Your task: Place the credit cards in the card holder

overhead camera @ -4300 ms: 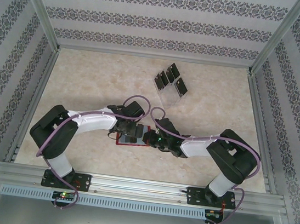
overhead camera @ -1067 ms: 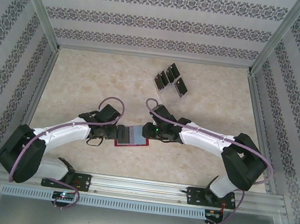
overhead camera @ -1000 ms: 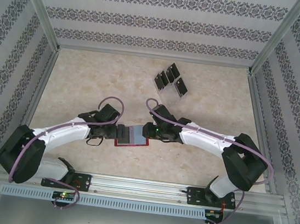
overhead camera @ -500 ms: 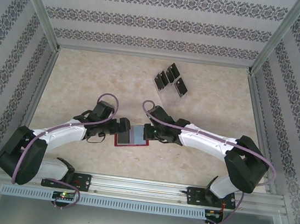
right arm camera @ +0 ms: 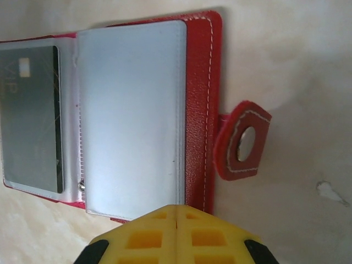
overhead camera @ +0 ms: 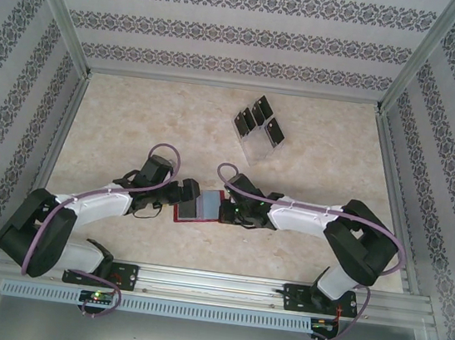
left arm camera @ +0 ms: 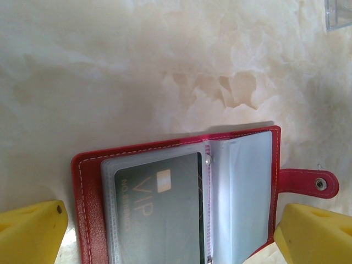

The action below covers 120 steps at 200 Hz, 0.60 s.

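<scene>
Presently the card holder [overhead camera: 197, 206] lies open between my released left tool [left arm camera: 173, 234] and clenched right tool [right arm camera: 176, 213], long axis across them; remaining credit cards [overhead camera: 260, 109] stand well beyond, nearer the right.

- One card holder [overhead camera: 197, 206], lying open near the middle of the near edge of the table [overhead camera: 134, 116].
- One snap tab [right arm camera: 242, 141] on the holder.
- One credit card [left arm camera: 159, 214] showing in its clear sleeves; whether more lie beneath cannot be told.
- One clear rack [overhead camera: 257, 147], toward the table's far edge.
- Four dark credit cards [overhead camera: 274, 132] standing in that rack, as far as the top view shows.
- Two arms: left arm [overhead camera: 97, 201] and right arm [overhead camera: 305, 218].
</scene>
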Motion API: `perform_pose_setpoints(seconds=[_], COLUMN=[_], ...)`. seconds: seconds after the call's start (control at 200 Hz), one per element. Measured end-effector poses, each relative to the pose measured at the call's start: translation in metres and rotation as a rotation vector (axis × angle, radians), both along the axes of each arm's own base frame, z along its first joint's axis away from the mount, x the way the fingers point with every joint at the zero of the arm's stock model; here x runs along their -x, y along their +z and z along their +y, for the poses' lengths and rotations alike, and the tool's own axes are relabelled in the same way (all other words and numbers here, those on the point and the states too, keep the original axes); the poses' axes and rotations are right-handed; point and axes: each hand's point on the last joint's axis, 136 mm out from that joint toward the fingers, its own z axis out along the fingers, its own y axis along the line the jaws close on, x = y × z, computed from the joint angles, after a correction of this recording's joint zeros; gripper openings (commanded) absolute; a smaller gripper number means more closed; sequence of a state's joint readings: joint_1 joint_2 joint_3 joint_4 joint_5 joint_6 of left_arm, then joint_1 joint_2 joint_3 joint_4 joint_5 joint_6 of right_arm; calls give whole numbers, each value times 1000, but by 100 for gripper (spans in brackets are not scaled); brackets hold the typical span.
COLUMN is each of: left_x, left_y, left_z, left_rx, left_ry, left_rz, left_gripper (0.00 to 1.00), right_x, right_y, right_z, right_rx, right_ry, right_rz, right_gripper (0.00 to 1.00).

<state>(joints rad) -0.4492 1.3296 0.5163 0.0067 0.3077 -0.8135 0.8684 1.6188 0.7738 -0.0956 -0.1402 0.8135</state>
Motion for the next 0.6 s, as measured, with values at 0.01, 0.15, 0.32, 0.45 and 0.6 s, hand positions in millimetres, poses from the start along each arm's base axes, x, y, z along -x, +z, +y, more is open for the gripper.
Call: perform_pose_setpoints(seconds=[0.01, 0.15, 0.32, 0.45, 0.6], left_x=[0, -2, -2, -4, -9], left_y=[0, -2, -1, 3, 20], left_z=[0, 0, -2, -6, -16], left_rx=[0, 4, 18, 41, 114], left_ry=[0, 1, 0, -2, -16], left_rz=[-1, 1, 4, -2, -46], left_gripper=[100, 100, 100, 100, 100], right_x=[0, -2, -3, -4, -4], right_y=[0, -5, -6, -6, -6], right_z=[0, 3, 6, 6, 7], right_rx=[-1, -14, -31, -40, -48], right_ry=[0, -10, -18, -21, -20], right_rz=[-1, 4, 1, -4, -7], right_gripper=[0, 0, 0, 0, 0])
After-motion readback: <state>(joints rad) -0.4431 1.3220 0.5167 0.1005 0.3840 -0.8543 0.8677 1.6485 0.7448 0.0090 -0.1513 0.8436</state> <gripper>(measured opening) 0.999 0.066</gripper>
